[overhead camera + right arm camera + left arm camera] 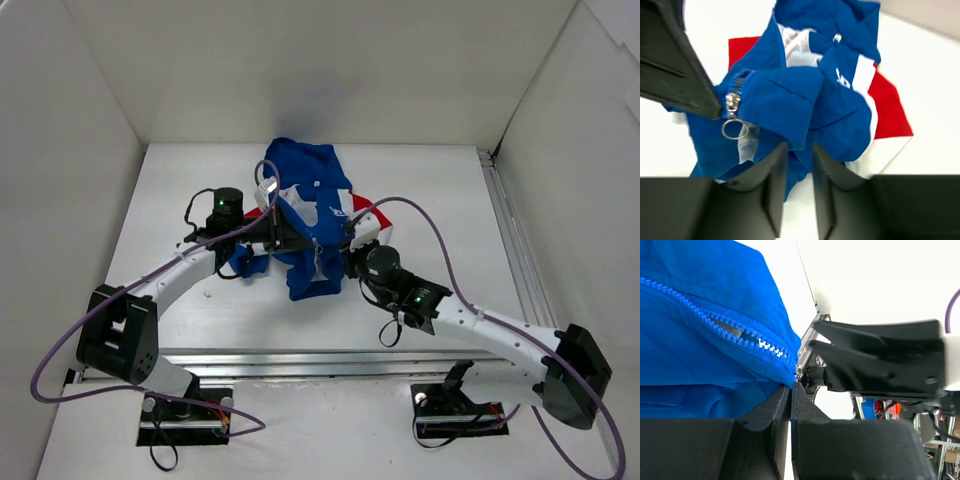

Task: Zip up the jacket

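Seeing the small royal-blue fabric jacket [305, 225] bunched mid-table between both arms, with my left gripper [791, 390] clamped shut on the cloth right at the lower end of the zipper [730, 322]. My right gripper [796, 150] has its jaws nearly together with a blue fold in the gap; can't tell if it's pinched. The round metal pull ring [734, 129] hangs just left of those jaws in the right wrist view, beside the left gripper's tip, with the zipper line running up and away from it.

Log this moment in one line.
left claw: shut on jacket hem beside zipper slider | right claw: jaws narrow over blue fold, grip unclear | ring pull: free
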Tool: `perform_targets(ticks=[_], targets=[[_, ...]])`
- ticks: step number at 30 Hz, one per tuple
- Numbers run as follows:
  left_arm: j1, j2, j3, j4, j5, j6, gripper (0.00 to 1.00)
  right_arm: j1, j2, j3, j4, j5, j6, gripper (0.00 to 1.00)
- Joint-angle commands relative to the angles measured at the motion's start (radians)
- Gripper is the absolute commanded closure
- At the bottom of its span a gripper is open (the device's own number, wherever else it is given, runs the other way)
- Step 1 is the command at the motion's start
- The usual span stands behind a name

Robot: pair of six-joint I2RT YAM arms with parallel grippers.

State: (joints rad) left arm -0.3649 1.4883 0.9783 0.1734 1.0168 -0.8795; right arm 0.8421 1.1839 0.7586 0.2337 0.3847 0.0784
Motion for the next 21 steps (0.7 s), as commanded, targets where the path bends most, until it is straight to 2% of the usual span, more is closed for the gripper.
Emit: perform_targets(ticks=[1,3,5,10,17,21], targets=[[0.006,-0.033,0.037,0.074,0.028,-0.019,1.00,-0.006,-0.102,0.010,0.030,-0.044,-0.003,0.81],[0.006,-0.031,0.039,0.074,0.028,-0.024,1.00,-0.006,-0.119,0.021,0.009,-0.110,-0.006,0.82],[0.006,-0.030,0.043,0.078,0.029,-0.032,1.00,-0.008,-0.121,0.047,-0.034,-0.183,-0.025,0.78],[0.006,-0.026,0.056,0.078,0.035,-0.061,1.00,-0.003,-0.067,0.051,-0.047,-0.219,-0.043,0.77],[0.006,-0.008,0.088,0.032,0.036,-0.099,1.00,0.092,-0.012,0.013,0.050,-0.028,-0.152,0.77],[0.006,-0.002,0.103,-0.008,0.025,-0.092,1.00,0.110,0.011,0.013,0.099,0.017,-0.199,0.76]])
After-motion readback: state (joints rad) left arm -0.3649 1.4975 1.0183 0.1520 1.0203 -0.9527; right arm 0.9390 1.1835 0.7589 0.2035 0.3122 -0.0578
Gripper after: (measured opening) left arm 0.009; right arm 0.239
